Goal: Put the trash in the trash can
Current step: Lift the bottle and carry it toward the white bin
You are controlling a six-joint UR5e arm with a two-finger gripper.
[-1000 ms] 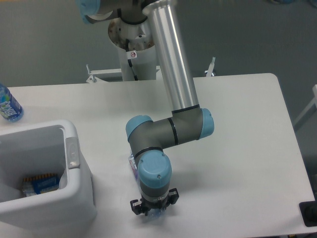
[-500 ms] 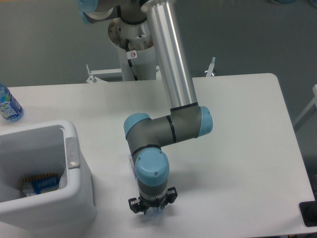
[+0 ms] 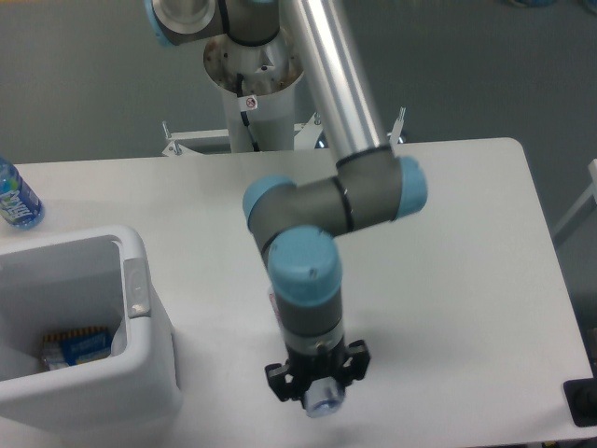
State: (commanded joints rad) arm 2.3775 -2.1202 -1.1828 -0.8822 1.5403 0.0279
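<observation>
My end effector (image 3: 320, 392), pinching the crushed bottle (image 3: 322, 399), has just lifted it off the desk (image 3: 466, 280); the trash can (image 3: 140, 373) is next.

Cut off by the left and bottom edges: large white plastic rectangular bin (image 3: 140, 308). Mostly hidden behind the grey and blue wrist: two-finger gripper (image 3: 319, 392) and clear crushed plastic bottle (image 3: 326, 399), grip unclear. Half cropped at left: blue-labelled water bottle (image 3: 13, 198).
</observation>
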